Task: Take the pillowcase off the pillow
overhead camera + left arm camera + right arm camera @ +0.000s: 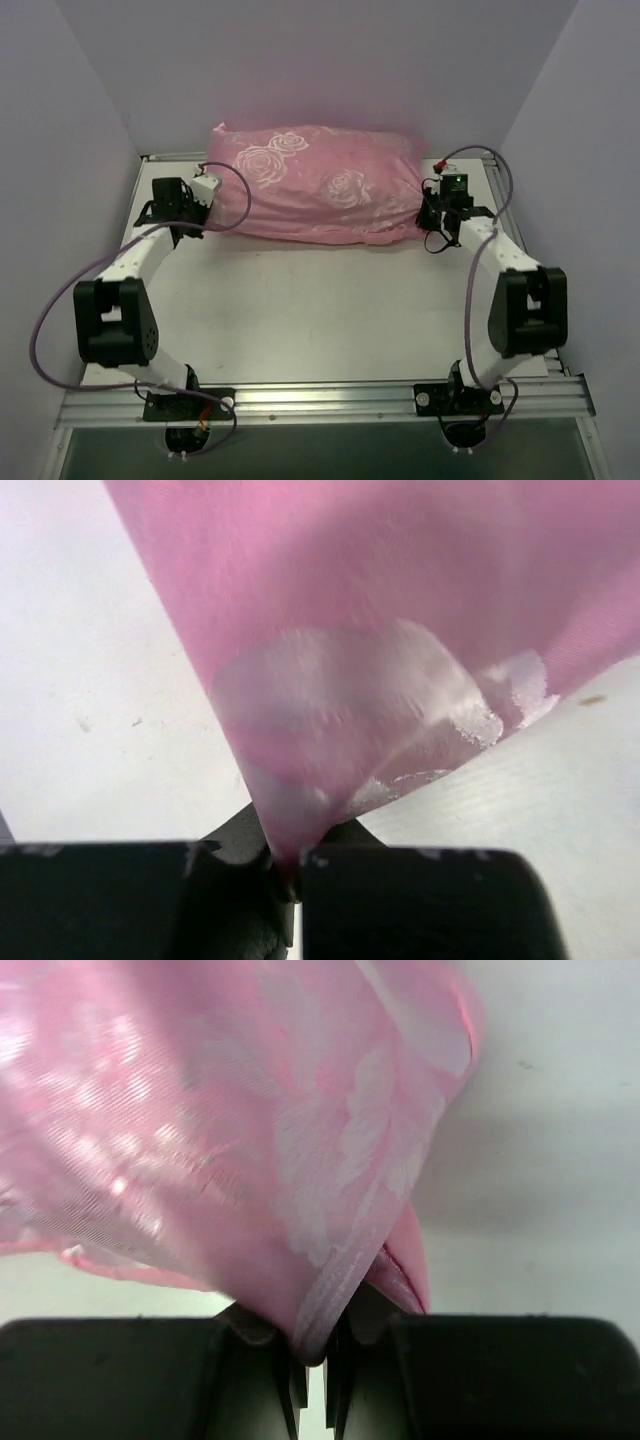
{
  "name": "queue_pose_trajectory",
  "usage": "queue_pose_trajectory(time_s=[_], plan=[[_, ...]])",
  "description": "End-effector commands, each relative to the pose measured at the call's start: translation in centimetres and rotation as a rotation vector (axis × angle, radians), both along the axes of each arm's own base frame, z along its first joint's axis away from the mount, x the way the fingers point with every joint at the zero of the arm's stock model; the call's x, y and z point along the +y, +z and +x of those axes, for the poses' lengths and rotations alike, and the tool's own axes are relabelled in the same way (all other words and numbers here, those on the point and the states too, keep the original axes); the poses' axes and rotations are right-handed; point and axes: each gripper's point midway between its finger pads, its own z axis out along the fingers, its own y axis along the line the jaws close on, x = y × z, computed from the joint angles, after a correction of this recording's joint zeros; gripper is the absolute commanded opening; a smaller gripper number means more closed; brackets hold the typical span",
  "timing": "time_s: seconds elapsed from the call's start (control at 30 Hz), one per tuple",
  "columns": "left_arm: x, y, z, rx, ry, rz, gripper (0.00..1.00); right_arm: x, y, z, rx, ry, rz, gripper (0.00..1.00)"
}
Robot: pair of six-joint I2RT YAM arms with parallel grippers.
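The pillow is fully hidden w/in pillowcase (320, 185). In wrist views, pillowcase is cut off at top & blurred.

- Glossy pink fabric pillowcase (320, 185): white rose outlines scattered over it.
- Flat worktop (330, 300): plain pale white.
- Left tool (290, 865) and right tool (315, 1365): black.
- Thin arm cables (38, 335): purple.

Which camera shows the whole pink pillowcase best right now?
The top external view: the pillowcase shows end to end, rose pattern included. The left wrist view shows only a corner pinched in the left pincer; the right wrist view only a hemmed fold in the right pincer.
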Motion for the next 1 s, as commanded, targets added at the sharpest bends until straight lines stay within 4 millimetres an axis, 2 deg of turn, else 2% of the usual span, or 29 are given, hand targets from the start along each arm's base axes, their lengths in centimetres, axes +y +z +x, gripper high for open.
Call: queue_pose_trajectory(time_s=[0.0,0.03,0.07,0.1,0.13,0.17,0.2,0.23,0.27,0.3,0.33,0.37,0.4,0.43,0.47,0.5,0.57,0.6,0.7,0.73,0.77,0.8,0.83,0.87,0.9,0.93,0.97], plan=[[-1.7,10.8,-1.1,-0.256,-0.035,-0.104,0.02,0.8,11.1,-2.5,-0.194,0.02,0.032,0.0],[-1.7,12.8,-1.9,-0.287,-0.042,-0.108,0.02,0.8,15.8,-3.6,-0.295,0.024,0.04,0.0],[-1.9,15.3,-4.3,-0.311,-0.056,-0.121,0.02,0.8,17.7,-4.5,-0.331,0.017,0.038,0.0],[-1.9,16.5,-5.5,-0.322,-0.063,-0.126,0.02,1.1,19.1,-5.8,-0.344,0.025,0.044,0.0],[-1.8,18.6,-6.7,-0.357,-0.069,-0.125,0.02,1.1,23.1,-7.3,-0.434,0.018,0.068,0.0],[-2.2,20.4,-9.3,-0.375,-0.09,-0.125,0.02,1.4,24.7,-8.3,-0.463,0.032,0.087,0.0],[-2.4,21.4,-10.5,-0.385,-0.1,-0.125,0.02,1.5,25.5,-9.5,-0.46,0.037,0.098,0.0],[-2.7,22.6,-11.8,-0.4,-0.111,-0.129,0.02,1.7,27.3,-10.9,-0.493,0.041,0.116,0.0],[-2.9,24.9,-14.3,-0.437,-0.122,-0.126,0.02,1.8,30.4,-11.8,-0.548,0.052,0.133,0.0],[-3.2,26.1,-15.5,-0.461,-0.136,-0.128,0.02,2.1,31.0,-13.2,-0.53,0.067,0.145,0.0],[-3.4,27.3,-16.8,-0.486,-0.146,-0.126,0.02,2.1,32.5,-14.2,-0.551,0.069,0.157,0.0],[-3.4,29.7,-19.1,-0.534,-0.153,-0.116,0.02,2.1,33.8,-15.0,-0.569,0.074,0.165,0.0],[-3.6,30.7,-20.2,-0.551,-0.158,-0.117,0.02,2.1,36.2,-16.6,-0.603,0.081,0.174,0.0],[-3.9,31.7,-21.2,-0.568,-0.169,-0.122,0.02,2.2,37.1,-17.2,-0.608,0.09,0.181,0.0],[-4.1,31.8,-22.4,-0.555,-0.174,-0.132,0.02,2.3,37.8,-17.8,-0.616,0.097,0.189,0.0],[-4.3,33.0,-23.2,-0.579,-0.179,-0.137,0.02,2.4,38.2,-18.5,-0.609,0.099,0.2,0.0],[-4.3,32.8,-23.7,-0.56,-0.173,-0.145,0.02,3.0,37.7,-18.5,-0.597,0.117,0.237,0.0],[-4.1,32.4,-23.5,-0.55,-0.163,-0.142,0.02,3.3,35.3,-17.7,-0.533,0.096,0.269,0.0],[-3.4,30.4,-21.4,-0.477,-0.13,-0.128,0.02,4.2,32.3,-15.8,-0.481,0.072,0.336,0.0],[-3.1,29.3,-20.3,-0.441,-0.117,-0.124,0.02,4.5,29.4,-14.6,-0.411,0.063,0.338,0.0],[-2.5,27.7,-18.2,-0.38,-0.091,-0.106,0.02,4.3,28.5,-13.4,-0.409,0.043,0.334,0.0],[-2.1,26.7,-16.9,-0.348,-0.073,-0.097,0.02,4.3,27.2,-12.4,-0.388,0.026,0.333,0.0],[-1.5,25.7,-15.1,-0.334,-0.051,-0.086,0.02,4.3,24.2,-10.7,-0.317,-0.006,0.328,0.0],[-0.9,23.3,-12.6,-0.26,-0.03,-0.065,0.02,4.2,23.8,-8.9,-0.337,-0.023,0.323,0.03],[-0.6,22.2,-11.1,-0.228,-0.021,-0.057,0.02,4.0,22.7,-7.6,-0.318,-0.045,0.313,0.12],[-0.1,22.2,-9.4,-0.22,-0.008,-0.045,0.02,4.0,19.8,-5.0,-0.245,-0.075,0.297,0.28],[0.8,19.2,-6.7,-0.119,0.03,-0.023,0.02,3.7,20.8,-2.9,-0.28,-0.093,0.284,0.37]])
